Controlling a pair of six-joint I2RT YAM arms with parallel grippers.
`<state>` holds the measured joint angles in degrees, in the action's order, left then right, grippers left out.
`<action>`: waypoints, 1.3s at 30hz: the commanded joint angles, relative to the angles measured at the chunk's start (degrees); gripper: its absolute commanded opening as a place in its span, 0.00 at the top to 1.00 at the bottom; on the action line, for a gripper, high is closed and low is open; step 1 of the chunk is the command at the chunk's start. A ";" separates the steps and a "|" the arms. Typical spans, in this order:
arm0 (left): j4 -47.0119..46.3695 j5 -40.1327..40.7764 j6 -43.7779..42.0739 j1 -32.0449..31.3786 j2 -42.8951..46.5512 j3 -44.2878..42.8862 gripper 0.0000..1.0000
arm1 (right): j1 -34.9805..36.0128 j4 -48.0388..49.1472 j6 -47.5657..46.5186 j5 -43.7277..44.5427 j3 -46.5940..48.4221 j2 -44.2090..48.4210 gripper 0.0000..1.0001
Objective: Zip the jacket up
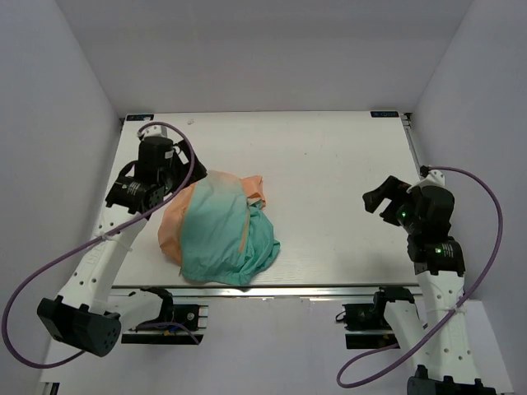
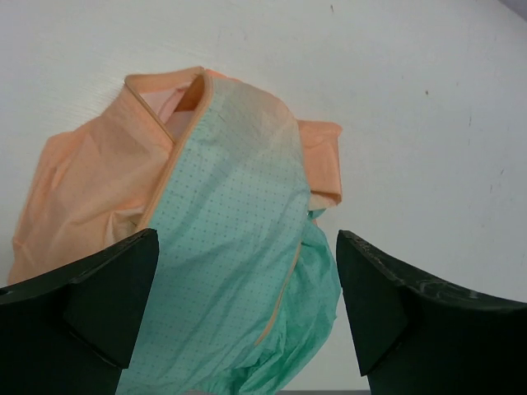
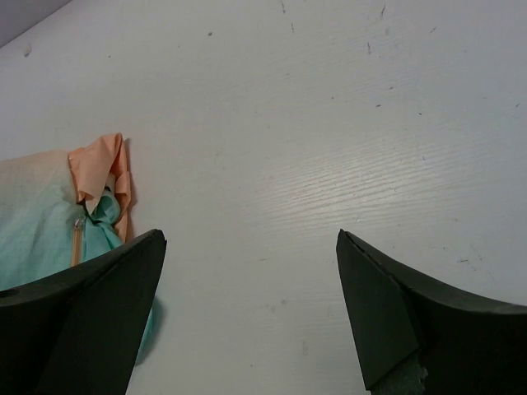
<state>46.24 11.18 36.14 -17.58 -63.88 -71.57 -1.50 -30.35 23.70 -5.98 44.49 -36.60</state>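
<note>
The jacket (image 1: 218, 230) lies crumpled in a heap on the left half of the white table, orange at the back and left, teal toward the near edge. In the left wrist view the jacket (image 2: 222, 239) fills the space below the wide-apart fingers, and an orange zipper strip (image 2: 284, 284) runs along a teal fold. My left gripper (image 2: 247, 288) hovers open above the heap's far left side, holding nothing. My right gripper (image 1: 380, 199) hangs open over bare table, well to the right of the jacket (image 3: 49, 239), whose orange corner shows at its left edge.
The white table (image 1: 329, 164) is walled in by pale panels on three sides. Its near edge is a metal rail (image 1: 329, 290) with the two arm bases bolted below. Purple cables loop from each arm.
</note>
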 commanded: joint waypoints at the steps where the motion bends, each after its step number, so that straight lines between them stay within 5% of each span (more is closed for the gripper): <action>1: -0.62 -4.77 -1.07 0.18 1.21 1.87 0.02 | -0.17 0.99 -0.85 0.44 1.74 1.62 0.11; 10: -1.24 -4.32 -0.55 0.09 1.57 9.07 0.02 | -0.17 6.62 0.91 -5.01 -3.97 6.28 0.11; 22: -12.48 -15.39 -2.92 0.01 -16.44 14.71 0.04 | -0.17 2.93 -1.20 -3.95 -4.41 4.96 0.11; 23: -12.92 -17.23 -3.09 -0.08 -17.76 14.53 0.10 | -0.17 2.75 -1.20 -3.87 -4.50 4.96 0.11; 27: -17.14 -21.37 -3.97 -2.00 -21.90 14.00 0.60 | -0.17 2.23 -1.29 -4.22 -4.24 4.78 0.11; 28: -17.23 -20.85 -3.97 -2.89 -22.77 13.57 0.84 | -0.17 2.05 -1.29 -4.13 -4.15 4.70 0.11; 29: -17.41 -20.24 -3.97 -3.85 -23.13 13.30 0.99 | -0.17 1.87 -1.20 -4.13 -3.97 4.61 0.11; 39: -23.74 -22.17 -4.59 -23.25 -22.61 9.79 1.00 | -0.17 1.78 -1.20 -4.92 -3.88 4.70 0.11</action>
<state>26.74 -7.64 32.14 -35.79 -88.33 -57.91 -1.50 -29.10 23.38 -9.85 40.36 -31.97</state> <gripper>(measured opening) 0.021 0.894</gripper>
